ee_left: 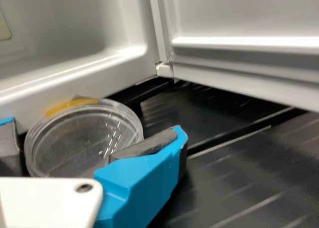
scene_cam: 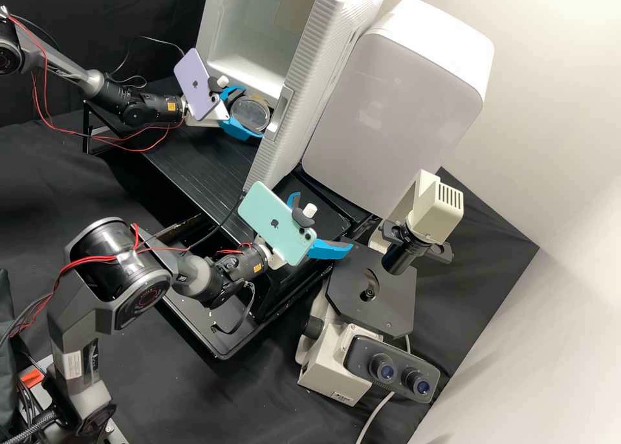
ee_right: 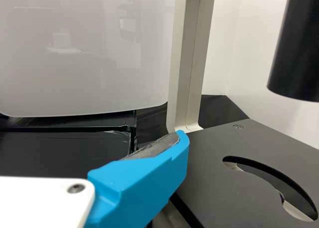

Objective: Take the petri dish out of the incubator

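Petri dish [ee_left: 75, 138] gripped by left gripper [scene_cam: 248, 114] at incubator [scene_cam: 323, 55] mouth; right gripper [scene_cam: 320, 224] spread wide

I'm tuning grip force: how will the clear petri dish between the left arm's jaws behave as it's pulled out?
The petri dish looks like thin, clear plastic, so it is probably light and crackable if squeezed hard. Its smooth round wall meets the left gripper at narrow spots, so it may slip or pivot. Low and wide, it should not tip.

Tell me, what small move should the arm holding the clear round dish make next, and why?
Probably pull back a little: the left arm's blue fingers clasp the clear round plastic petri dish right at the front lip of the white incubator, beside its open door.
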Robot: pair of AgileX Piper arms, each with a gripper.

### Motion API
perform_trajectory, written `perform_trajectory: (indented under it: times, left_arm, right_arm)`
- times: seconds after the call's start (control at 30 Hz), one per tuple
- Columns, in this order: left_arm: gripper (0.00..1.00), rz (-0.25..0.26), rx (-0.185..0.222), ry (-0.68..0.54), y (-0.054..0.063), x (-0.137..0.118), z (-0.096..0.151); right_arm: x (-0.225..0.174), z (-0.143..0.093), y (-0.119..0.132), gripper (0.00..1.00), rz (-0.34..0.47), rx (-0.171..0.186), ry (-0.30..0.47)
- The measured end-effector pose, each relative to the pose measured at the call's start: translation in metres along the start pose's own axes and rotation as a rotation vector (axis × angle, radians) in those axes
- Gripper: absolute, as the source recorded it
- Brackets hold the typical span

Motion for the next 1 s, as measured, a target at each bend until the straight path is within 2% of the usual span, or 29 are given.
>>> perform_trajectory:
  times: [0.57, 0.6, 1.0]
  left_arm:
    - [1.00, -0.002, -0.023, 0.019, -0.0015, -0.0086, -0.0044]
    - [0.00, -0.002, -0.022, 0.019, -0.0015, -0.0086, -0.0045]
    - [0.00, -0.002, -0.025, 0.021, -0.0015, -0.0087, -0.0047]
  right_arm:
    - [0.0000, 0.0000, 0.0000, 1.00, 0.000, 0.000, 0.000]
    - [0.0000, 0.0000, 0.0000, 1.00, 0.000, 0.000, 0.000]
    - [0.0000, 0.0000, 0.0000, 1.00, 0.000, 0.000, 0.000]
